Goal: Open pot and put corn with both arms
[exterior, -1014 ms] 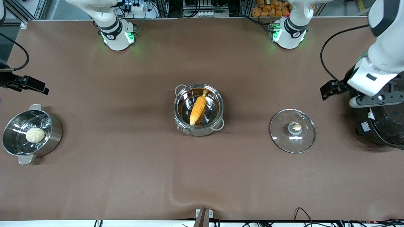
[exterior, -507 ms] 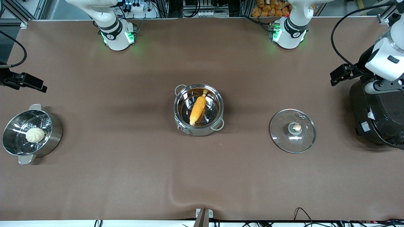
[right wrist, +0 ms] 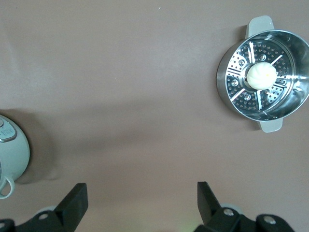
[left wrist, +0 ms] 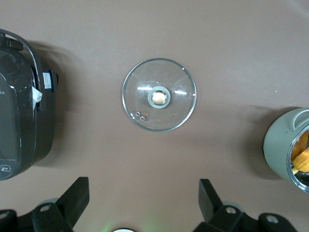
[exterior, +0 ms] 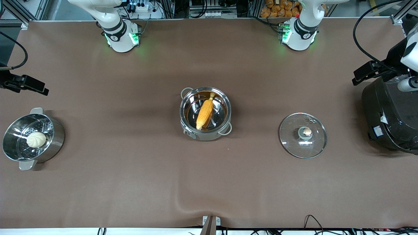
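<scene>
The steel pot (exterior: 225, 112) stands uncovered mid-table with the yellow corn (exterior: 204, 114) lying in it. Its glass lid (exterior: 294, 143) lies flat on the table, knob (exterior: 306, 131) up, toward the left arm's end. My left gripper (left wrist: 143, 183) is open and empty, high above the table by the black cooker. The left wrist view shows the lid (left wrist: 178, 104) and an edge of the pot (left wrist: 280, 145) with the corn (left wrist: 300, 155). My right gripper (right wrist: 141, 186) is open and empty, high over the right arm's end of the table. The pot's side (right wrist: 12, 150) shows in its view.
A steel steamer pot (exterior: 58, 137) holding a white bun (exterior: 36, 139) stands at the right arm's end and shows in the right wrist view (right wrist: 224, 82). A large black cooker (exterior: 388, 120) stands at the left arm's end and shows in the left wrist view (left wrist: 19, 121).
My left arm has risen and drawn back toward its end of the table, over the black cooker. My right arm has hardly moved. Pot, corn and lid are still.
</scene>
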{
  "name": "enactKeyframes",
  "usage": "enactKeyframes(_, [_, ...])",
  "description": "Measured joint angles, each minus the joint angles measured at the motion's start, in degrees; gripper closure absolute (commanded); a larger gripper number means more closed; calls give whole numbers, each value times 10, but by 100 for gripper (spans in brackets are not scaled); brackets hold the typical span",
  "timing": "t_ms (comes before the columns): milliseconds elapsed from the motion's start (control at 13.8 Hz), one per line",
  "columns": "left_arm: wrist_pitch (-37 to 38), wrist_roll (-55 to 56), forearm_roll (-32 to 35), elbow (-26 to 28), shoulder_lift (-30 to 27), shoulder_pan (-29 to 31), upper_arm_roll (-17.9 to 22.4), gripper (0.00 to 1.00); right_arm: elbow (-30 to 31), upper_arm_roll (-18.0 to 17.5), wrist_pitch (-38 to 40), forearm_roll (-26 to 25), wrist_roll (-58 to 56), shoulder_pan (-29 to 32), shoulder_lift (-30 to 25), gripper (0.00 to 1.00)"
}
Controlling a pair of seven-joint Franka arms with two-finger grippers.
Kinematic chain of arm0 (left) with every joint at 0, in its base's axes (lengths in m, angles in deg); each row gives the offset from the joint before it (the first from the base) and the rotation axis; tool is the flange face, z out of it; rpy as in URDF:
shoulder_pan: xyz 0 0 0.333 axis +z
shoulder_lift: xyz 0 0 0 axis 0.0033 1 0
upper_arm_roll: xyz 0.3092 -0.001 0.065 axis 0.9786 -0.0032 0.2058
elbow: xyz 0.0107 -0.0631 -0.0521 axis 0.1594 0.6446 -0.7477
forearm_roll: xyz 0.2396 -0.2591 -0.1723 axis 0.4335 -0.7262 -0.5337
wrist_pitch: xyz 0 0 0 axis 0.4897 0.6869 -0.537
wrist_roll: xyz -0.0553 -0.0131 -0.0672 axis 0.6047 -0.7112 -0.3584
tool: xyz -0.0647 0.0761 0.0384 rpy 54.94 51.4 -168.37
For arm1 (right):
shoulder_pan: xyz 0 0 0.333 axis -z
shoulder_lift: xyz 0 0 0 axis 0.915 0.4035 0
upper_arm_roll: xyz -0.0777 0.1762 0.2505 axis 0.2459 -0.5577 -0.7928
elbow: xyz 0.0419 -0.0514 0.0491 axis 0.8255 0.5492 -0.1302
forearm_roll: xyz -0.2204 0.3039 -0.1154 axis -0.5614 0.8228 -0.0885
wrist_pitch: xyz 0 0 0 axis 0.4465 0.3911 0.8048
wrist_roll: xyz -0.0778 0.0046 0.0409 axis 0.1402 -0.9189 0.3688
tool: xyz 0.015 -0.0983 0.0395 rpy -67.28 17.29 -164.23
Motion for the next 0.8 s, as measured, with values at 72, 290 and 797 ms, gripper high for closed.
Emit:
enactKeyframes(72, [0, -2, 0, 0, -2, 0, 0, 0, 0, 0, 0, 0, 0, 0, 0, 0])
enactKeyframes(290, [2, -44, 0, 0, -3, -1, 8, 0, 0, 0, 0, 0, 0, 0, 0, 0])
enactKeyframes(797, [27, -68, 0, 0, -3, -3, 27, 0, 0, 0, 0, 0, 0, 0, 0, 0])
